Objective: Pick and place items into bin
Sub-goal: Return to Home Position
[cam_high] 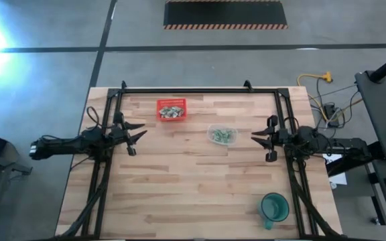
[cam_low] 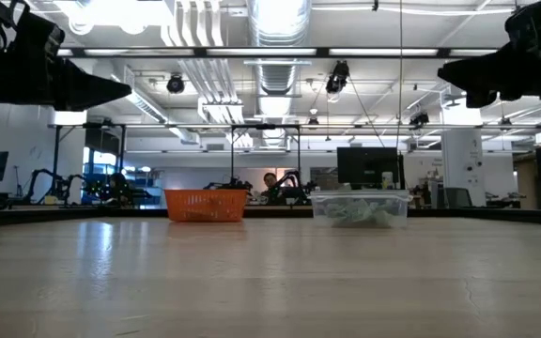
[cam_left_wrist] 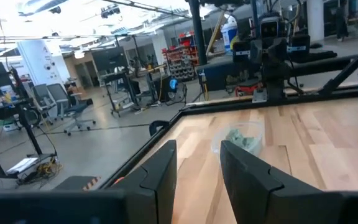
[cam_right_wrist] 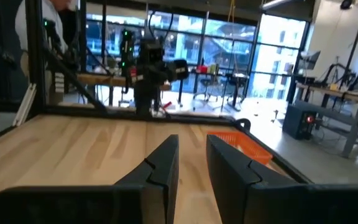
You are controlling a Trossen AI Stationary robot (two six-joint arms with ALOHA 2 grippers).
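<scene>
Packets [cam_high: 171, 111], small, pale green and crinkly, lie in two heaps. One is inside the orange bin [cam_high: 158, 110] and the other is inside the clear bin [cam_high: 211, 134].

The orange bin is a square plastic basket with slotted walls, standing near the far edge of the table [cam_high: 193, 187]. The clear bin is a shallow tub with rounded corners and see-through walls. It sits nearer the middle of the table, to the right of the orange bin and apart from it. The table top is pale wooden planks joined side by side, with a black metal frame [cam_high: 200, 90] around its far and side edges. A teal cup [cam_high: 273, 207] with a handle stands near the front right corner.

At table height the orange bin's walls hide its packets, while those in the clear bin show through the wall only as a pale, blurred heap. From above the packets overlap and are too small to count. The left wrist view cuts the cup off at its edge.

Both arms reach in level from the table's sides, held well above the wood and pointing toward each other. The left gripper [cam_high: 139, 137] hangs over the left side of the table, its fingers [cam_left_wrist: 160, 171] apart and holding nothing. The right gripper [cam_high: 259, 138] hangs over the right side, just beyond the clear bin. Its fingers [cam_right_wrist: 163, 168] have a narrow gap between them and are also empty.
</scene>
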